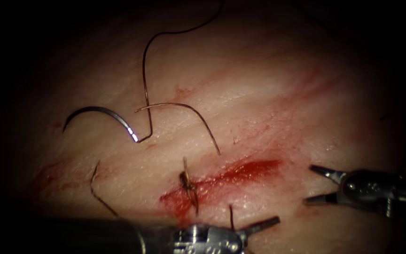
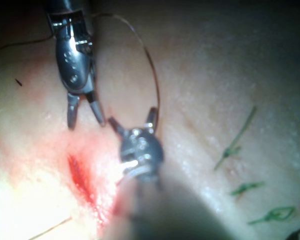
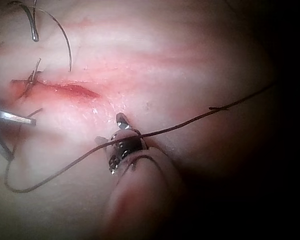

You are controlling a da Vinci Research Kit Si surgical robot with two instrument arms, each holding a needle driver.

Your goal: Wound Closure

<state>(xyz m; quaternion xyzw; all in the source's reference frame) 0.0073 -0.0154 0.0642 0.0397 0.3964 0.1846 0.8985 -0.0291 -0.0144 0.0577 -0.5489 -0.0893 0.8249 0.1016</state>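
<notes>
Fingers of both tools, left point(image 1: 259, 225) and right point(image 1: 316, 184), spread, empty; needle point(image 1: 100, 115) loose on tissue point(image 1: 269, 94)

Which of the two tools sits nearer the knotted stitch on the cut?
The left tool, entering from the bottom edge beside the stitch. The right tool waits apart, beyond the cut's right end. Both are open, holding nothing; the needle lies free.

a pool of light at the middle, fading to darkness at the edges.
</notes>
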